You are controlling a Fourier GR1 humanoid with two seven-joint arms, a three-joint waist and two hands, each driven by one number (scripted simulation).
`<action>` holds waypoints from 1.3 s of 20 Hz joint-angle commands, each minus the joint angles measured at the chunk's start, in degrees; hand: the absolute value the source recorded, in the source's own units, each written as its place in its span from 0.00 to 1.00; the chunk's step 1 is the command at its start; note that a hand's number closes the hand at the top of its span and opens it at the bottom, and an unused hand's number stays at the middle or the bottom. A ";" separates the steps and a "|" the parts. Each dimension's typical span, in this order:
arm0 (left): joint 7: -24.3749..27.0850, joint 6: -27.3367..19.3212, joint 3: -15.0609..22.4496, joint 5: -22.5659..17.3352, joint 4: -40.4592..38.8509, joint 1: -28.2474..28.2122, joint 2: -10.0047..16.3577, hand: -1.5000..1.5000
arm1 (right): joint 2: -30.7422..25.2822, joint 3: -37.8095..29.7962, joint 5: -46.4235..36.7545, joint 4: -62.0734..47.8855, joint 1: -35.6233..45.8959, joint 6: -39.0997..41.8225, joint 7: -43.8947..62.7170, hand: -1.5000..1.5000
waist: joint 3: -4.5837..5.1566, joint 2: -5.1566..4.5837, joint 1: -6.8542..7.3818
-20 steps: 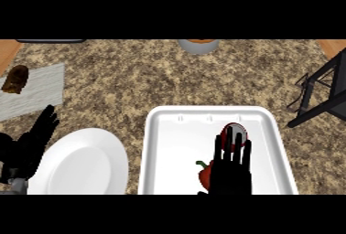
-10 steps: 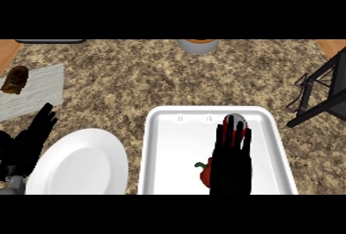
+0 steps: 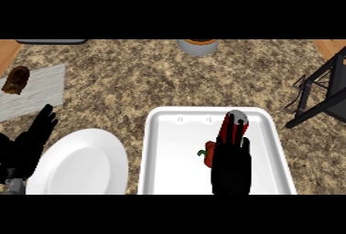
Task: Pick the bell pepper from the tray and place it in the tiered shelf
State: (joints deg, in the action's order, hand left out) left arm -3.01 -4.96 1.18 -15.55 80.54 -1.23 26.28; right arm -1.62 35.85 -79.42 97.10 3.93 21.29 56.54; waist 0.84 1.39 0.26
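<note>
Far left: brown lumpy item (image 3: 16,80) on a flat grey mat (image 3: 40,93). Just below, black left hand (image 3: 30,146), resting open, fingers up, at the view's left edge. Beside it, smooth round white plate (image 3: 81,164). Underneath everything, speckled brown stone-like counter (image 3: 135,77). Top centre, round grey pot (image 3: 198,46). Right of the plate, glossy white tray (image 3: 273,137) with rounded corners, holding the red, green-stemmed bell pepper (image 3: 210,154) and a red cylinder (image 3: 236,119) with a grey end. Over the tray, right hand (image 3: 233,171), flat, fingers straight and unclasped, hiding the pepper's right side; touching or not, cannot tell. Far right, black-framed tiered shelf (image 3: 324,87).
</note>
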 commanded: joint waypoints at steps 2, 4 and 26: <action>-1.21 0.04 -0.52 0.88 -1.62 1.79 -0.94 0.50 | 0.55 0.49 -1.87 -6.39 -1.35 -2.26 0.71 1.00 | -0.85 -1.43 -0.24; -2.67 3.59 -3.67 -1.52 1.98 -0.30 3.39 0.50 | -0.03 3.38 -4.21 -1.94 -4.19 -0.87 1.76 1.00 | -0.86 -1.27 -0.06; -0.60 3.31 -4.44 1.95 -1.17 0.08 -1.17 0.50 | -13.28 -45.58 40.30 44.81 -13.57 6.83 -18.55 1.00 | -0.83 -1.09 -1.92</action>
State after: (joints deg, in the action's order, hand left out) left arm -3.48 -2.65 -2.36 -13.33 80.75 -2.56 24.44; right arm -17.80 -3.66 -48.88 132.70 -7.36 25.90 36.05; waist 0.02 0.28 -1.14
